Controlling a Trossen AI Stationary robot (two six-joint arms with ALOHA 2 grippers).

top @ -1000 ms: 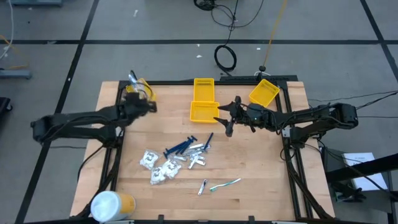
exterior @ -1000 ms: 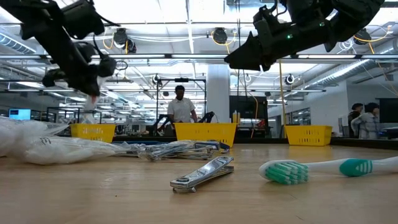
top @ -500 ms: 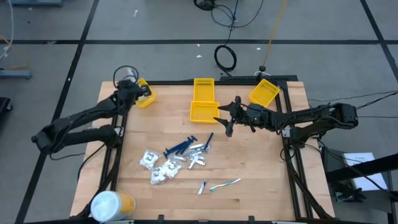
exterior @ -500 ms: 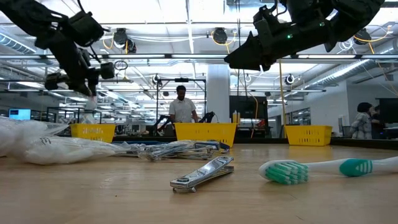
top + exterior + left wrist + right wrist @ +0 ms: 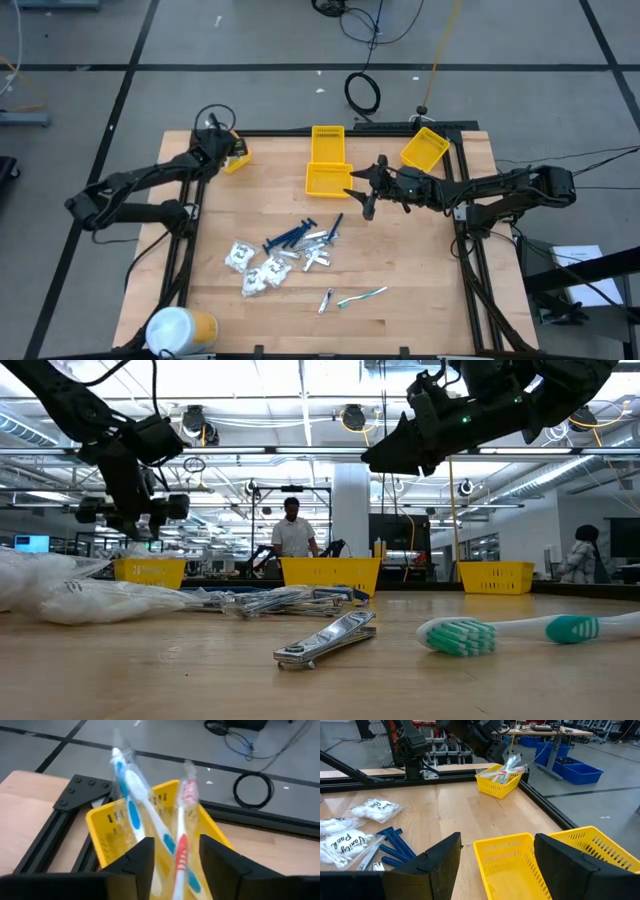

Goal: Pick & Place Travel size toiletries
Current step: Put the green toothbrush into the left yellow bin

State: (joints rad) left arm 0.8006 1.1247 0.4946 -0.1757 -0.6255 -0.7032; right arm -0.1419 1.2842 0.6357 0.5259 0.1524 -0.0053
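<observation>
The wooden table point(image 5: 420, 280) was seen spread with the toiletries, and a white-and-yellow cylinder point(image 5: 180, 330) stood at its near left corner. Two yellow bins point(image 5: 327, 165) were set end to end at the far middle, a third point(image 5: 424, 148) at the far right corner, and a fourth, the corner bin point(image 5: 234, 152), at the far left. The left gripper point(image 5: 214, 148) was held just above that corner bin, its fingers point(image 5: 135, 865) parted narrowly, with three wrapped toothbrushes point(image 5: 150, 830) standing tilted in the bin before them; whether these were gripped could not be told. The right gripper point(image 5: 362, 190) was hung over the table beside the middle bins, its fingers point(image 5: 427, 865) spread wide and holding nothing. Mid-table lay white packets point(image 5: 255, 265), blue razors point(image 5: 290, 236) and silvery tubes point(image 5: 318, 250); nearer lay a green toothbrush point(image 5: 362, 296) beside a metal nail clipper point(image 5: 327, 639).
</observation>
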